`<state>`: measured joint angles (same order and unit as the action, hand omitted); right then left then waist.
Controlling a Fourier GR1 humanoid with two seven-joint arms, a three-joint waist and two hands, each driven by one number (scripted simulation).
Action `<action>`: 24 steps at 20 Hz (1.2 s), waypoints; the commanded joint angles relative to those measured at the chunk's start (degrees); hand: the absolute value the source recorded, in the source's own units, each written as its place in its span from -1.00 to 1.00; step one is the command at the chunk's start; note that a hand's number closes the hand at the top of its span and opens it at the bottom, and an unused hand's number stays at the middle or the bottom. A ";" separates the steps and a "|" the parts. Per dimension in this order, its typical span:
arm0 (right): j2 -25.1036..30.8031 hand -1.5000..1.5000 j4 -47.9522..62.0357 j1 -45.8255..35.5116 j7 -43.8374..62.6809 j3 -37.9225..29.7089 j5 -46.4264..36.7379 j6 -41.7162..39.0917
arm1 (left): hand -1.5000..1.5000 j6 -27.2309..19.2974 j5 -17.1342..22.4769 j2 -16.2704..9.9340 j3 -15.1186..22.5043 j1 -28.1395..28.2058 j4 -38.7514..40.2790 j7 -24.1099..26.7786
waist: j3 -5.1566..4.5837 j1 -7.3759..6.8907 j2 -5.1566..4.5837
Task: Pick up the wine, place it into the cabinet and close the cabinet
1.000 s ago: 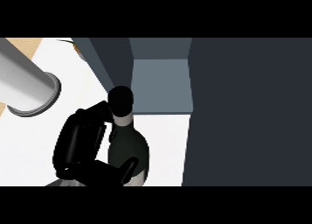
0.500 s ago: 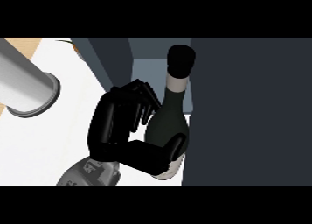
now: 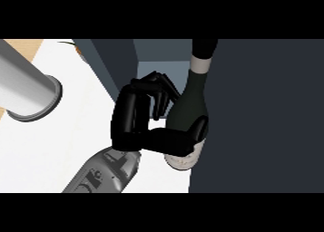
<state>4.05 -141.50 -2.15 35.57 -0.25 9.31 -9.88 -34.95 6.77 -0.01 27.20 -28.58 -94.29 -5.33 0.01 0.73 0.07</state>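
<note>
— What carries everything here?
— A white bench (image 3: 50,154), with a strip of pale wood along its left edge.
— And what stands on it?
— The dark cabinet (image 3: 265,113), on its right side, its grey inside showing.

Left hand (image 3: 140,124) is gripping the wine bottle (image 3: 191,106), fingers curling round its far side and thumb wrapping across its lower body. Its grey forearm (image 3: 107,174) is entering from the lower edge. A pale grey cylinder is standing at upper left; the right hand is not showing.
</note>
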 commanded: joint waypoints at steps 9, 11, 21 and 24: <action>-0.37 -1.00 -8.31 2.31 3.28 1.59 3.62 0.27 | 1.00 -7.68 8.44 0.01 2.97 -8.33 11.07 5.72 | -0.01 0.55 -0.07; 0.68 -1.00 -4.55 0.82 0.81 -2.58 6.83 -1.02 | 1.00 -9.40 9.76 0.01 4.90 -3.81 10.03 11.01 | 0.00 0.18 -0.08; 1.93 -1.00 -7.66 -1.27 6.11 -3.31 7.67 0.14 | 1.00 -6.42 9.36 0.01 2.57 -4.41 20.57 17.87 | 0.00 0.25 0.02; 0.03 -1.00 -3.83 0.17 0.93 -2.30 4.79 -0.44 | 1.00 -3.99 10.22 0.00 0.89 -2.72 25.08 22.93 | 0.00 0.17 -0.12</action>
<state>4.81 -139.91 -5.61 36.95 -1.41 9.56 -9.86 -40.20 17.40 -0.13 29.25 -31.49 -74.41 13.49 -0.01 0.85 0.02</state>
